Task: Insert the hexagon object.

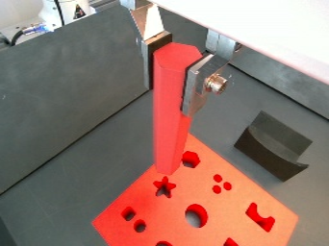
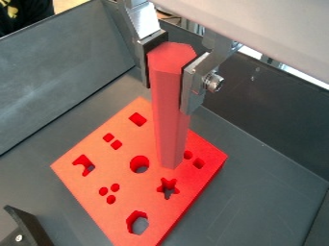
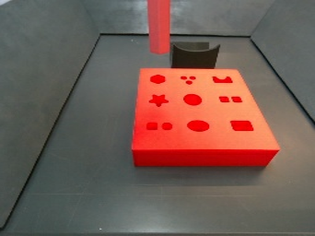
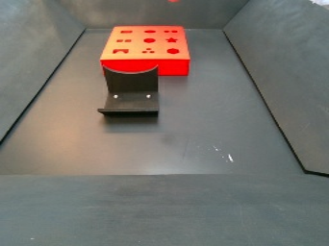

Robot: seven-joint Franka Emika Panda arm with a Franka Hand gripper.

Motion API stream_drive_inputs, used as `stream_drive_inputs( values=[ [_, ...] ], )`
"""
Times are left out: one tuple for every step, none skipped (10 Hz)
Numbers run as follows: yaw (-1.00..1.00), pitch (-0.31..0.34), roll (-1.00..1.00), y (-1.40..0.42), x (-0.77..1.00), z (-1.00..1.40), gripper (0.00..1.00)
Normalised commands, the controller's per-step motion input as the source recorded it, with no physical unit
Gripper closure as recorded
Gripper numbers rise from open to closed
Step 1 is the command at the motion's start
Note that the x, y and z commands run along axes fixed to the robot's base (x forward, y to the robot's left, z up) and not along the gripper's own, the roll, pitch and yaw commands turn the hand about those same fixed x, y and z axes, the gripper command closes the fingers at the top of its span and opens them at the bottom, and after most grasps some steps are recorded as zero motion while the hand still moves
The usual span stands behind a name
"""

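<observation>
My gripper (image 1: 171, 65) is shut on the top of the hexagon object (image 1: 168, 120), a long bright red rod with six sides that hangs upright. Both wrist views show the grip (image 2: 170, 65), with a silver finger plate (image 2: 197, 82) on either side of the rod (image 2: 171, 115). The rod's lower end hovers above the big flat red block (image 1: 206, 207) with shaped holes, near the star hole (image 1: 164, 186). In a side view the rod (image 3: 159, 26) hangs above the block's (image 3: 204, 124) far left corner, apart from it. The gripper itself is above that frame.
The dark fixture (image 3: 193, 53) stands on the floor just behind the block, and it also shows in the other views (image 4: 131, 91) (image 1: 272, 144). Grey walls (image 3: 50, 101) enclose the dark floor (image 4: 167, 144) on all sides.
</observation>
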Motion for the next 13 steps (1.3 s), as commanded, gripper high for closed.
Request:
stream_drive_inputs(
  values=[
    [0.0,0.011,0.0,0.0,0.0,0.0,1.0],
    [0.0,0.0,0.0,0.0,0.0,-0.02,1.0],
    [-0.01,0.009,0.0,0.07,0.03,-0.15,1.0],
    [0.05,-0.01,0.0,0.63,0.31,-0.31,1.0],
    [0.0,-0.037,0.0,0.89,0.23,-0.38,1.0],
    [0.0,-0.063,0.0,1.0,0.11,-0.44,1.0],
    [0.0,-0.074,0.01,0.99,0.01,-0.45,1.0],
    [0.0,-0.083,0.05,0.94,-0.01,-0.53,1.0],
    [0.03,-0.147,0.17,0.14,-0.2,-0.73,1.0],
    [0.03,-0.129,0.13,0.05,-0.08,-0.68,1.0],
    [0.1,-0.147,0.14,-0.05,0.0,-0.61,1.0],
    [0.07,-0.131,0.08,-0.18,0.0,-0.42,1.0],
    [0.04,-0.089,0.04,-0.01,0.03,-0.31,1.0]
  ],
)
